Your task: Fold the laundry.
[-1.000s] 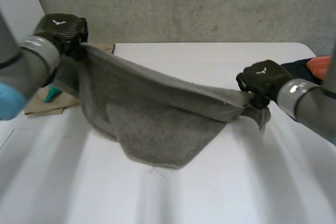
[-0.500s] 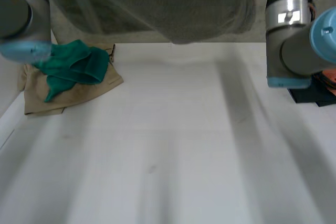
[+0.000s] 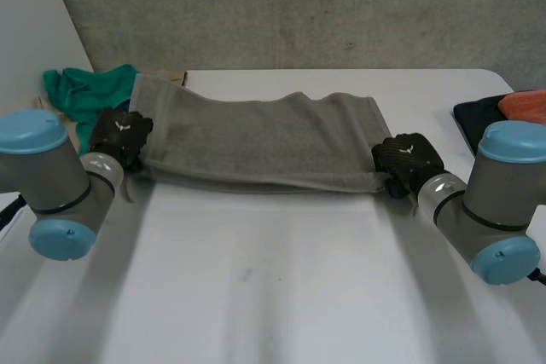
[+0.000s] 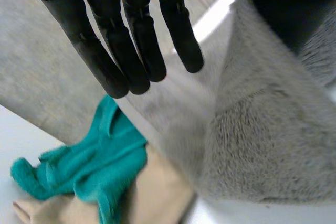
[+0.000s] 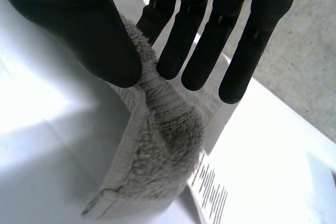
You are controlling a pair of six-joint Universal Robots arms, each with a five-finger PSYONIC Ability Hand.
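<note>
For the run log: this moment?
grey terry towel spread out; left robot hand at left end; right robot hand pinching right corner

A: What are the arms like?
B: The left arm (image 3: 51, 181) and the right arm (image 3: 499, 193) are thick grey tubes with rounded joints, closed by round light-blue caps (image 3: 30, 128). A silver ring (image 3: 437, 187) sits at each wrist.
A: And at the ends?
B: The left robot hand (image 3: 121, 134) and the right robot hand (image 3: 409, 158) are black and blocky across the back, each bearing a small white mark (image 3: 120, 124). Seen close, the fingers (image 5: 197, 51) are long, glossy black and round-tipped, crossed by thin seams; the thumb (image 5: 79, 30) is far broader
</note>
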